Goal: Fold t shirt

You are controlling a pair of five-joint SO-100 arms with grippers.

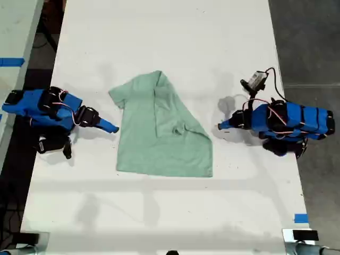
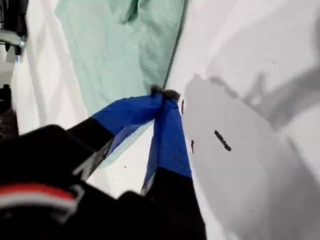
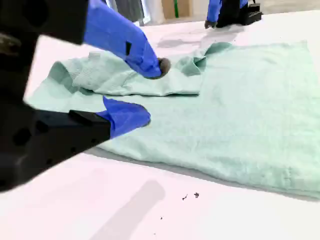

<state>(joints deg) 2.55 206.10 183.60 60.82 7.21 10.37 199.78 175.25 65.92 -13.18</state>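
The pale mint-green t shirt (image 1: 159, 138) lies flat mid-table, with one side folded over in a diagonal flap. My first gripper (image 1: 220, 126) is on the exterior view's right, just off the shirt's edge. In the first wrist view, the first gripper (image 2: 165, 94) is shut, its tips meeting at the border of the shirt (image 2: 115, 55) with nothing seen between them. My second gripper (image 1: 112, 128) is at the shirt's edge on the exterior view's left. The second wrist view shows that gripper (image 3: 148, 91) open, jaws apart over the near edge of the shirt (image 3: 240, 100).
The white table (image 1: 170, 212) ends at dark floor on the exterior view's right. Blue tape (image 1: 301, 218) marks its near corner there. A small grey module with cables (image 1: 256, 79) sits above the first arm. Small black specks (image 3: 190, 196) lie on the table.
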